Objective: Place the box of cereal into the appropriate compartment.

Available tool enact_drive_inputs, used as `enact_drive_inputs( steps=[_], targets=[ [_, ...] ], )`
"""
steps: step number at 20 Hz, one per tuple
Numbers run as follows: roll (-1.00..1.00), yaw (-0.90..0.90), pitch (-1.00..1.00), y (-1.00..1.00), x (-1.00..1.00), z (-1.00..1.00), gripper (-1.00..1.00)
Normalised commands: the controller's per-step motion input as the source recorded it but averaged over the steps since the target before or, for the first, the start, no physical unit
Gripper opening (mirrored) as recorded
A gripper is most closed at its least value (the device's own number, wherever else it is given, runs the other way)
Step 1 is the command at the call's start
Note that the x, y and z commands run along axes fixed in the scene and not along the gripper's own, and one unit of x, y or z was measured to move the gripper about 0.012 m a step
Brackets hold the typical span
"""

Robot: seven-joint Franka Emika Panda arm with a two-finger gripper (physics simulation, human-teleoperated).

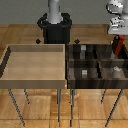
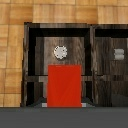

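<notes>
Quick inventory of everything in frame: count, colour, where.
box of cereal: 1, red, held above the dark bin's far section, exterior view's right
dark bin: 1, dark brown, four sections, exterior view's right
tray: 1, light tan, exterior view's left
tall block: 1, pale grey, far compartment beside the tray
small cube: 1, grey, near section
gripper: 1, white, shut on the box
arm base: 1, black, behind the tray

No text, label or number can be read anywhere (the red box of cereal included).
</notes>
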Motion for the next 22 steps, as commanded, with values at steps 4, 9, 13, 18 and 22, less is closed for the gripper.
enact_drive_inputs(
  steps=[4,9,13,18,22],
  targets=[
    [0.0,0.0,0.0,0.0,-1.0,0.0,-1.0],
    [0.0,0.0,0.0,-0.6,-0.2,0.0,-1.0],
    [0.0,0.0,0.0,-0.5,0.0,0.0,-1.0],
    [0.0,0.0,0.0,0.2,0.0,-0.2,-1.0],
    [0.0,0.0,0.0,0.0,0.0,0.0,-1.0]
  ],
)
